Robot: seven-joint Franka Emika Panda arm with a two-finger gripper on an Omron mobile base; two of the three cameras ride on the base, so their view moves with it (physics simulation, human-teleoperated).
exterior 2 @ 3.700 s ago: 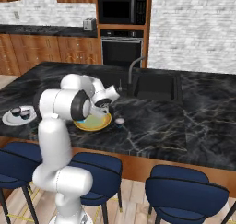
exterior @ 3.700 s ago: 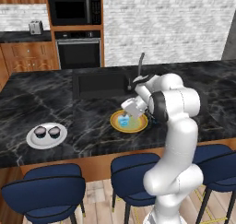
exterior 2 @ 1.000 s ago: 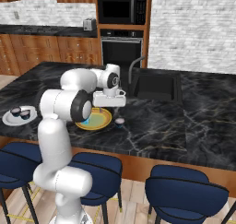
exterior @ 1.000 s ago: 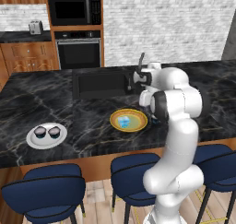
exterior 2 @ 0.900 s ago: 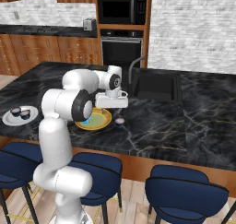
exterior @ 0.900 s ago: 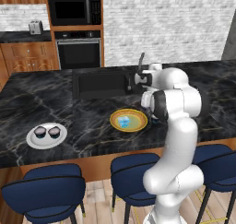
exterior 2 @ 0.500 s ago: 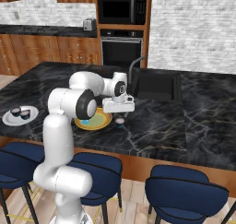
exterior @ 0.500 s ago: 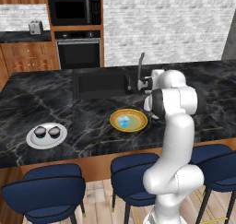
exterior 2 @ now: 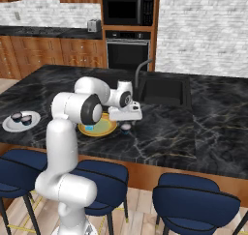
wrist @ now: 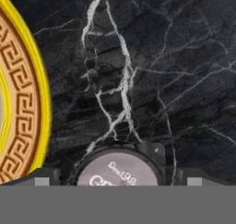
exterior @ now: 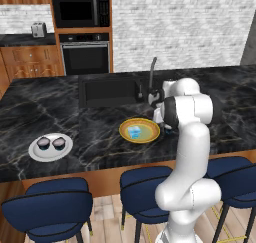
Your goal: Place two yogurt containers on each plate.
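Marble counter fronts wooden cabinets, oven.

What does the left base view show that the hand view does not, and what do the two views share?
Left base view alone: the white plate near the counter's left end, carrying two dark yogurt cups with pale pinkish tops; the light blue yogurt container lying on the yellow plate; the sink behind it.

Hand view alone: a close look down at a cup with a pinkish-grey top on the counter, between the two fingertips of the open gripper, and the key pattern on the plate's orange rim.

Both: the yellow plate and the black marble counter.
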